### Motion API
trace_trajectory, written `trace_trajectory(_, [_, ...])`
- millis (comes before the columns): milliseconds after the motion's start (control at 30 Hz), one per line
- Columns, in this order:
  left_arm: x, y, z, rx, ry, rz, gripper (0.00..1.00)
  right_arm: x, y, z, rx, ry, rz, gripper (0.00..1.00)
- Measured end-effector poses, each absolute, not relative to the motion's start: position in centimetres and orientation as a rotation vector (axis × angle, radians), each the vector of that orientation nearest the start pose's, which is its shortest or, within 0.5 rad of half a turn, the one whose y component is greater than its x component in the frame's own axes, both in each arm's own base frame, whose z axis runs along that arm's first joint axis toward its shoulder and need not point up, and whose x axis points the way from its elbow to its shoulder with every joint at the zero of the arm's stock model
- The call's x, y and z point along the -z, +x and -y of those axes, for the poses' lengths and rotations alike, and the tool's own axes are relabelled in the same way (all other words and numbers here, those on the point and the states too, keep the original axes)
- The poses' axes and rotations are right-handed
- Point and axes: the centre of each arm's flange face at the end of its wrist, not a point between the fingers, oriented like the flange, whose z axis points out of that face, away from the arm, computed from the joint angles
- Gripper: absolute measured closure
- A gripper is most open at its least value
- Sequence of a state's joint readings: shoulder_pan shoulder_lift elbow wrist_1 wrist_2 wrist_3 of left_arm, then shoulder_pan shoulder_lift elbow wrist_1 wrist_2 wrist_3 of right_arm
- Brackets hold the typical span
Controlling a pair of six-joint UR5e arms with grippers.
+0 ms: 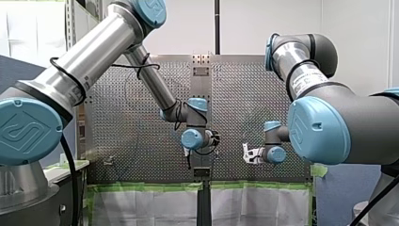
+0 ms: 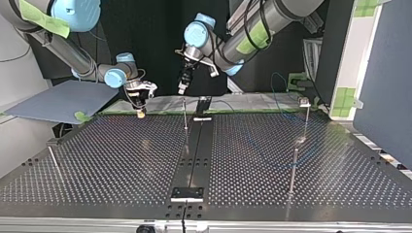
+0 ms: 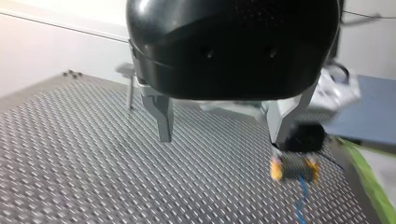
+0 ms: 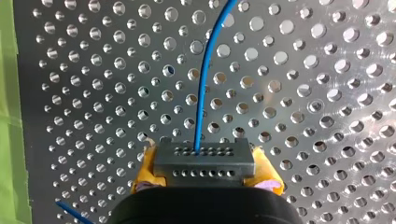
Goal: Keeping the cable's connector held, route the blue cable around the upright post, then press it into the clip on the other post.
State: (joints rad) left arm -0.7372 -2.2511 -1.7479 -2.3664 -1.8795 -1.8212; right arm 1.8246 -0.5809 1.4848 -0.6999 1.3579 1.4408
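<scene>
Two hands: my right hand (image 4: 205, 176) is clamped on the connector (image 4: 204, 158); my left hand (image 3: 221, 137) is spread wide, holding nothing, above the counter (image 3: 70, 154).
Connector: small grey block with rows of holes, pinched between the yellow pads (image 4: 144, 173), low over the counter's far edge in the top view.
Blue cable (image 4: 203, 84): leaves the connector's face and curves away over the perforated plate.
Handling: looks thin, light and limp with a little spring. Likely to kink if pinched hard and to sag between holds.
Where to hold: best taken with the free hand a short way ahead of the connector, loosely enough to slide.
Posts: slim upright post (image 2: 185, 114) mid-counter; another (image 2: 305, 112) at the top view's right carries a small head, probably the clip.
Progress: nothing looks routed yet.
</scene>
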Motion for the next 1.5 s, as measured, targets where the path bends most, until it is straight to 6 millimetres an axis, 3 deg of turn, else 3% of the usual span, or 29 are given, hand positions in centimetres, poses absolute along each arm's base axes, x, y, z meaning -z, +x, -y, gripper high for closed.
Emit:
trace_trajectory(1067, [-15.8, 29.6, 40.6, 0.427, 0.091, -1.639, 0.0, 3.3, 32.2, 60.9, -1.358, 1.758, 0.97, 1.0])
trace_trajectory(1500, [-17.6, 25.8, 36.7, 0.432, 0.078, -1.63, 0.0, 3.5, 31.0, 61.2, -1.259, 1.761, 0.976, 1.0])
